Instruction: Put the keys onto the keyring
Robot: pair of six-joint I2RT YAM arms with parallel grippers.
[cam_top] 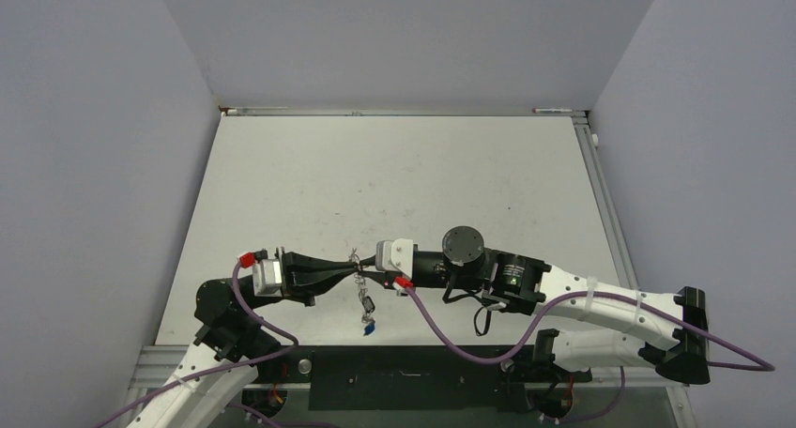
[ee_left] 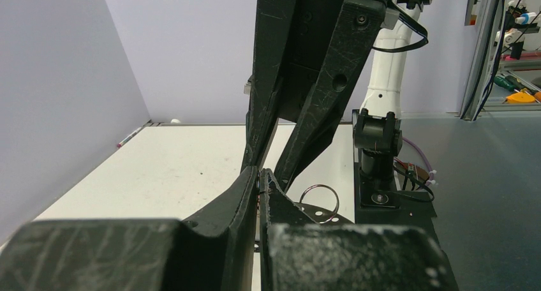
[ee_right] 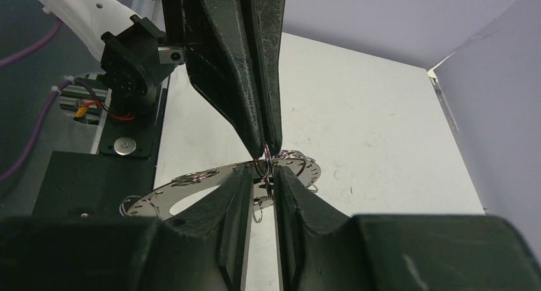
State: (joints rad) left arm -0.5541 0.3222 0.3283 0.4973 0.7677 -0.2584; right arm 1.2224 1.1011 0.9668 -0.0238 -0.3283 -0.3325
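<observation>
Right wrist view: left gripper point(ee_right: 266, 149) pinches the thin, stiff, likely slippery keyring point(ee_right: 185, 192) by its rim, right gripper point(ee_right: 264, 179) alongside, jaws narrowly parted.

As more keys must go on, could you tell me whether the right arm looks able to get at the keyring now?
Probably yes: the left tool pinches the keyring at its rim, and the right tool sits at that rim, its fingers either side of it, with nothing in the way.

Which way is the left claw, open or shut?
Shut. The left claw is closed tight at its tip, pinching the ring at its edge.
</observation>
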